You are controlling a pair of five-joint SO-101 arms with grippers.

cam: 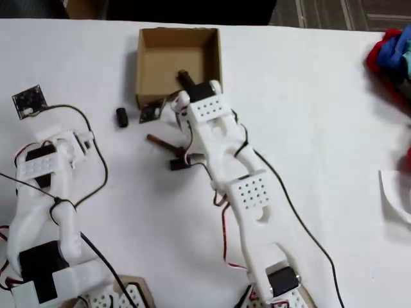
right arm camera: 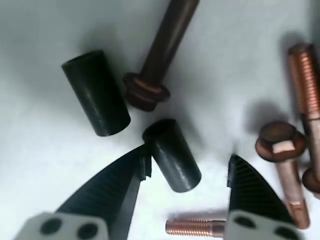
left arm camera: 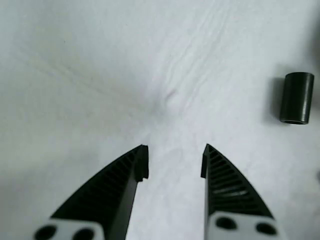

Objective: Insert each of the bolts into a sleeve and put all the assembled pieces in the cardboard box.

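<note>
My right gripper [right arm camera: 189, 165] is open low over the white table, with a black sleeve [right arm camera: 172, 155] lying between its fingers and touching one fingertip [right arm camera: 145, 160]. A second sleeve [right arm camera: 97, 92] and a dark bolt [right arm camera: 162, 50] lie just beyond it. Several copper bolts [right arm camera: 285, 150] are at one side. My left gripper [left arm camera: 175, 152] is open over bare cloth, and a lone black sleeve [left arm camera: 296, 97] lies off to its side. From above, that sleeve [cam: 122, 117] rests left of the cardboard box [cam: 148, 64]. The right arm [cam: 209, 115] bends over the box's front edge, above a bolt [cam: 160, 141].
A pile of coloured cloth [cam: 388, 54] and a white object [cam: 395, 196] sit at the table's right edge. Black cables [cam: 96, 160] trail from the left arm [cam: 45, 173] across the table.
</note>
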